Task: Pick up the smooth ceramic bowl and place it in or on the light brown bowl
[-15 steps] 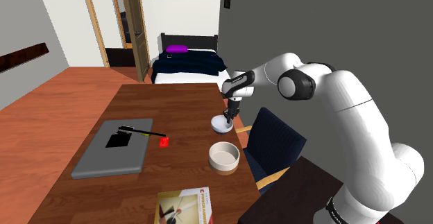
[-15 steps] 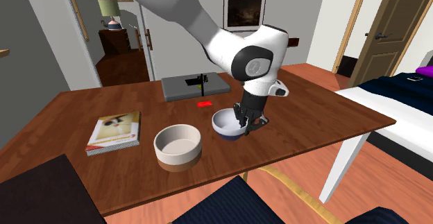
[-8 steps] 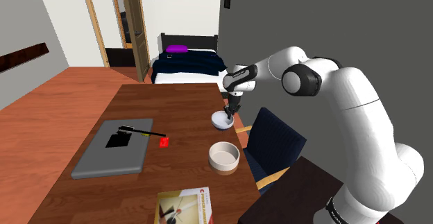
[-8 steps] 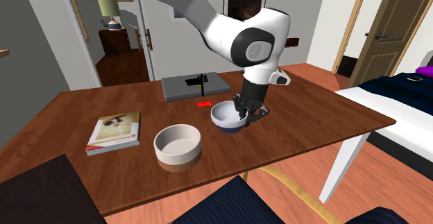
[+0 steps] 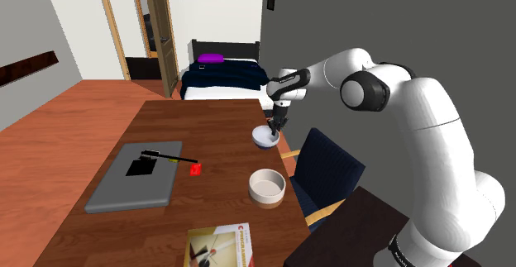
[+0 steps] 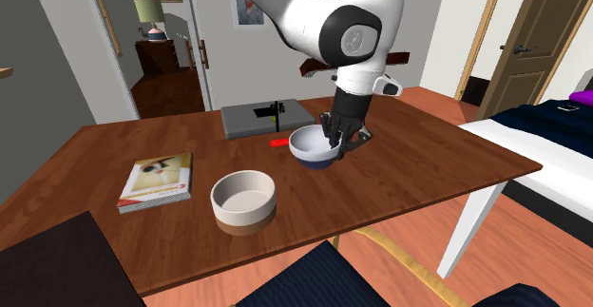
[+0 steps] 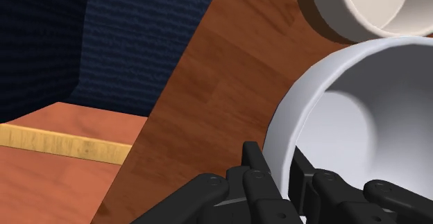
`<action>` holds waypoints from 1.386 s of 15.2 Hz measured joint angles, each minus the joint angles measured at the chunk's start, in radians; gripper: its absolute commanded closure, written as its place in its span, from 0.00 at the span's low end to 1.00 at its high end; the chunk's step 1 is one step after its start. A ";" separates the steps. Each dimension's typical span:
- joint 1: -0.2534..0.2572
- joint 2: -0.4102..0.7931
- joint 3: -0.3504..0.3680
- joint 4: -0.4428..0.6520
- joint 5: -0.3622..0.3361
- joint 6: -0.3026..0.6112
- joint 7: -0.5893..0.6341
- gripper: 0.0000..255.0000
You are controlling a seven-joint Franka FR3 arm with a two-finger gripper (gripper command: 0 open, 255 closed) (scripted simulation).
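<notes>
Black jaws were clenched on the rim of the smooth white-and-blue ceramic bowl, seemingly just off the wooden surface; round light brown bowl sat at its 8 o'clock in the second exterior view; likely rigid, slick, chippable; rim pinch suited it.

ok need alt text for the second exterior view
The black claw clasps the rim of a white bowl, holding it just above a wooden table. A tan bowl sits nearby, beside a book.
</notes>
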 measured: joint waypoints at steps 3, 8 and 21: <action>0.006 -0.031 -0.001 -0.027 -0.002 -0.003 0.005 1.00; 0.056 -0.205 0.004 -0.299 -0.002 0.100 0.031 1.00; 0.150 -0.506 0.036 -0.774 0.001 0.291 0.116 1.00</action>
